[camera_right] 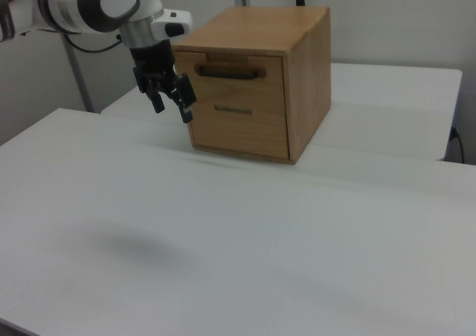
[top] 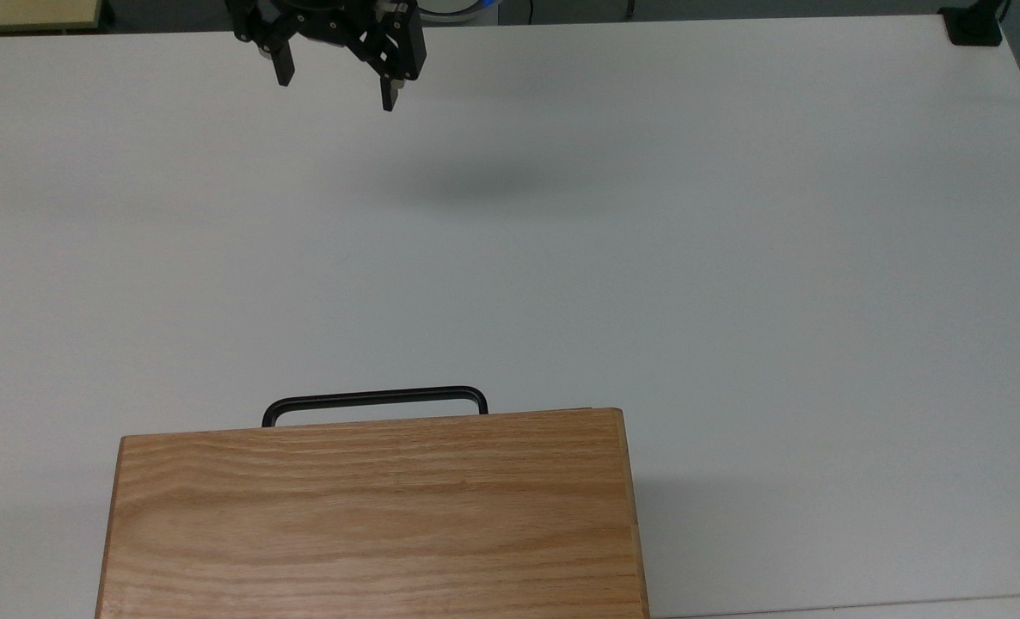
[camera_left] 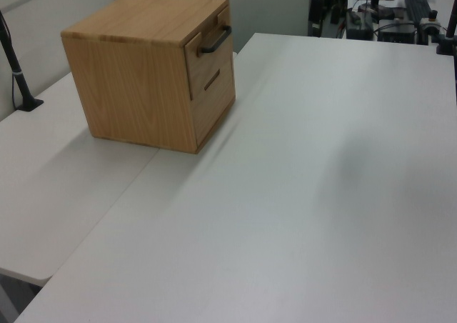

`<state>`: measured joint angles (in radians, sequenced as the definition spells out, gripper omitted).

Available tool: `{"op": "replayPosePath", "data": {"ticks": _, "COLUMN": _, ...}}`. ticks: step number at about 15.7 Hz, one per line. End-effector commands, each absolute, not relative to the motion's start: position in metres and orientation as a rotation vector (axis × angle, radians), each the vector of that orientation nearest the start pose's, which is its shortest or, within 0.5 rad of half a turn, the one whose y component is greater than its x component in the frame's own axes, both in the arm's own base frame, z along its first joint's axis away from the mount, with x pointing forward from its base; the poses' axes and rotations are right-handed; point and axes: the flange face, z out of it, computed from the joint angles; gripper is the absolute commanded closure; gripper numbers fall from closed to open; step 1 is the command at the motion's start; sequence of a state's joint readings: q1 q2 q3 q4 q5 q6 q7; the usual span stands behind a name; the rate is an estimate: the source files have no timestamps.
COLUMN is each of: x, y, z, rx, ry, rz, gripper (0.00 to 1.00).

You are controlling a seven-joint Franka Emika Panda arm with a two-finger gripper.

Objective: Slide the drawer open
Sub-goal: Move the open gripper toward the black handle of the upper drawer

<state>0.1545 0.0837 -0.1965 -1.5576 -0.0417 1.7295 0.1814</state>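
Note:
The drawer (camera_right: 242, 70) is the upper front of a light oak cabinet (top: 372, 516) and sits pushed in, flush with the cabinet face. Its slim black bar handle (top: 374, 397) sticks out past the cabinet's upper edge in the top view, and the handle (camera_right: 229, 72) and the handle (camera_left: 216, 40) also show in the right and left views. My gripper (top: 335, 90) hangs above the table at the top view's top edge, far from the handle, open and with nothing in it. In the right view the gripper (camera_right: 172, 111) hovers to the left of the cabinet front.
A lower drawer front with a narrow slot (camera_right: 233, 111) sits under the top drawer. The white table (top: 734, 258) spreads wide between gripper and cabinet. A black stand (camera_left: 18, 73) rises behind the cabinet, and a black clamp (top: 974, 26) sits at a table corner.

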Motion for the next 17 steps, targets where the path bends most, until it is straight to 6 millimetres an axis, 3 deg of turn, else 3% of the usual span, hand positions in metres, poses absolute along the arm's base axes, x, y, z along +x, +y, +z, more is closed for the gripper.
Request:
{"op": "replayPosePath", "data": {"ticks": 1, "x": 0.596, "y": -0.017, "z": 0.589, "rx": -3.175, "ry": 0.304, "rz": -0.109, "gripper": 0.0}}
{"op": "replayPosePath", "data": {"ticks": 4, "x": 0.6, "y": -0.006, "z": 0.58, "rx": -3.195, "ry": 0.275, "rz": -0.086, "gripper": 0.0}}
{"op": "replayPosePath", "data": {"ticks": 17, "x": 0.598, "y": -0.018, "z": 0.582, "rx": -3.18, "ry": 0.323, "rz": -0.076, "gripper": 0.0}}
